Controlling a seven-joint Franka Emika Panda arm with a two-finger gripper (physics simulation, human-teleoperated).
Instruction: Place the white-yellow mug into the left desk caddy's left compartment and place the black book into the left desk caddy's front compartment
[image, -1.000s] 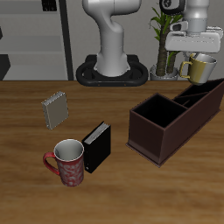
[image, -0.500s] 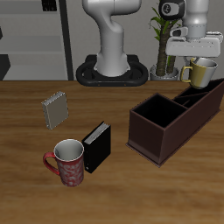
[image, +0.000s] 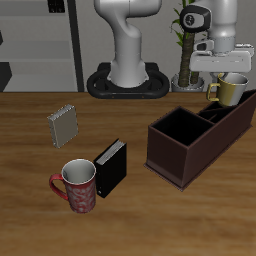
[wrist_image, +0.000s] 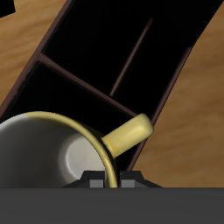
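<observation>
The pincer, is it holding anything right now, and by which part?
Yes. The pincer holds the white-yellow mug by its rim, next to the handle, in the air above the left desk caddy.

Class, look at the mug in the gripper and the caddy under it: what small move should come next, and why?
Probably a short lowering. The gripper holds the white-yellow mug by its rim above the left desk caddy, and the wrist view shows the caddy's dark compartments right below the mug. The black book can wait.
</observation>
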